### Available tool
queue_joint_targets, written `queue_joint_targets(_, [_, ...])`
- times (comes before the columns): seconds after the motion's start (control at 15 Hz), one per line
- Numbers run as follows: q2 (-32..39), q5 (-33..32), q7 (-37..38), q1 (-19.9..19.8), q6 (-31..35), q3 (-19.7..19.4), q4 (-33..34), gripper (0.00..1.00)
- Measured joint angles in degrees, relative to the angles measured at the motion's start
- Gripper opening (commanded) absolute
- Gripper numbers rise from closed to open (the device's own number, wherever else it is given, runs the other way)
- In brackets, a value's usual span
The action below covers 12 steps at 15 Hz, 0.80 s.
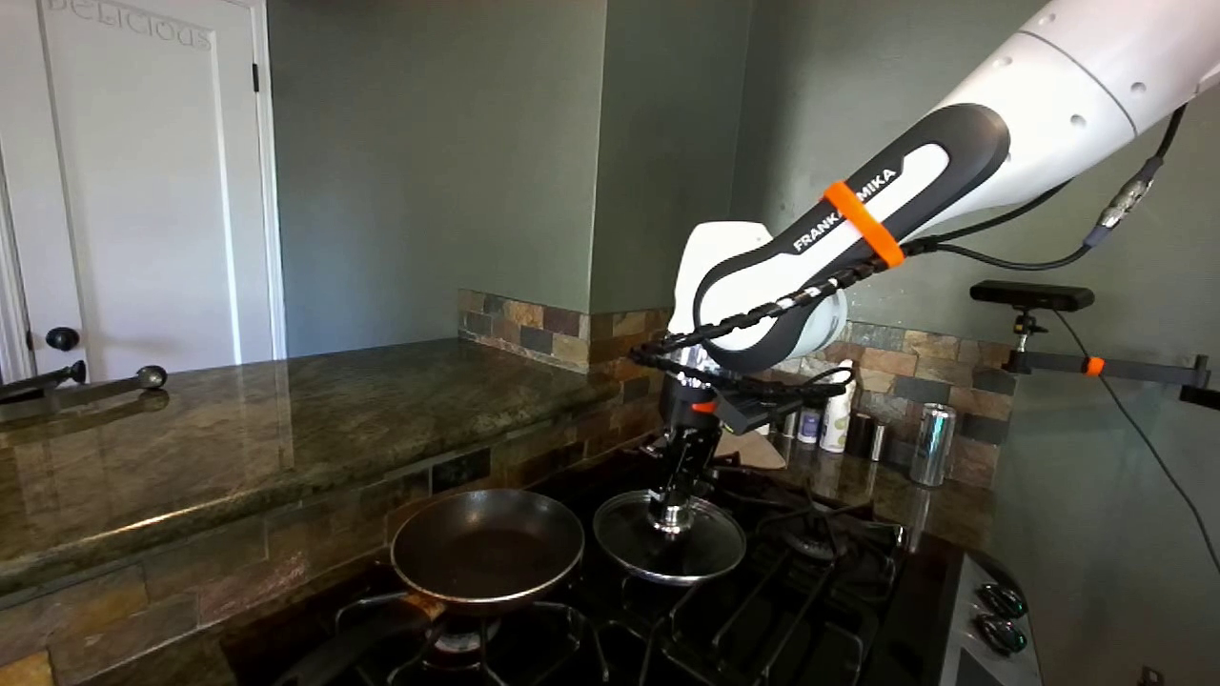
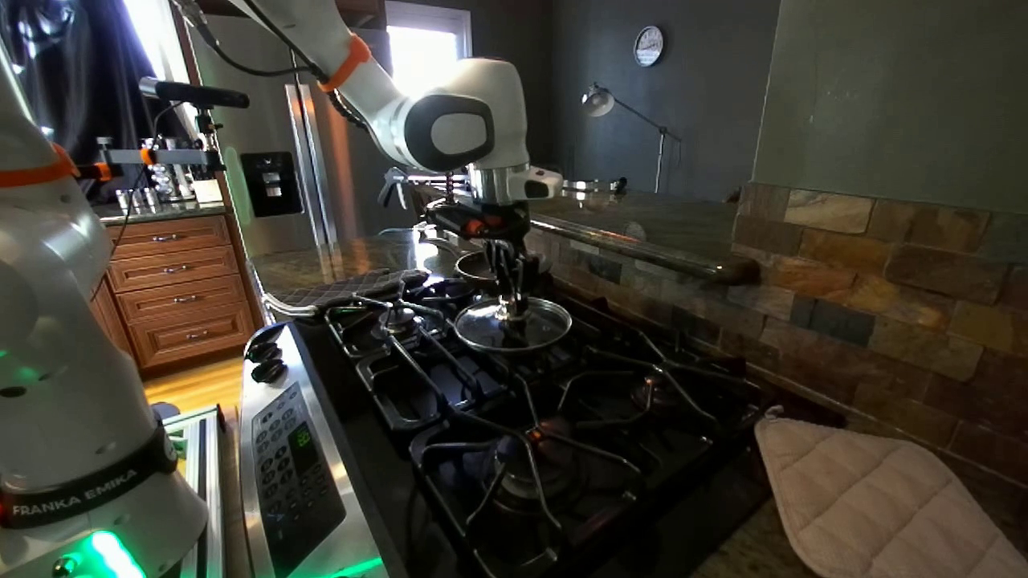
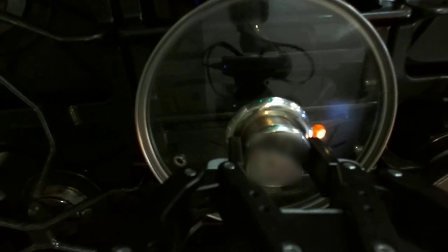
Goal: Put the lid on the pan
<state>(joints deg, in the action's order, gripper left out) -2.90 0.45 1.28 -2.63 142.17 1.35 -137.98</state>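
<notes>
White arm (image 1: 1048, 105), orange bands (image 1: 863, 224) round it, extends from the upper right in an exterior view, its end pointing down. Beneath it the surface (image 2: 389, 466): black gas cooktop with metal grates (image 2: 540, 464). Pan (image 1: 488, 548) sits on the grates at left in an exterior view, coppery-brown inside facing up, handle (image 1: 372, 638) running toward the near left. Lid (image 1: 667, 554), see-through glass edged in metal, is just right of the pan, the two apart; cannot tell whether it rests on the grates or hangs slightly above them. Pale quilted pad (image 2: 891, 498) lies near right in an exterior view, beside the grates. Silver canister (image 1: 933, 443) stands upright, far right in an exterior view. Fingers (image 3: 318, 161) pinch the lid's knob (image 3: 274, 140), one on each side; the knob's top is blurred in the wrist view.
</notes>
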Motion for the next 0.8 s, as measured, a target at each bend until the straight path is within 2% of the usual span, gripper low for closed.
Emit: queue_joint_targets(0.8, [-2.8,-1.9,-0.5,0.1,0.0,0.0,0.0,0.23])
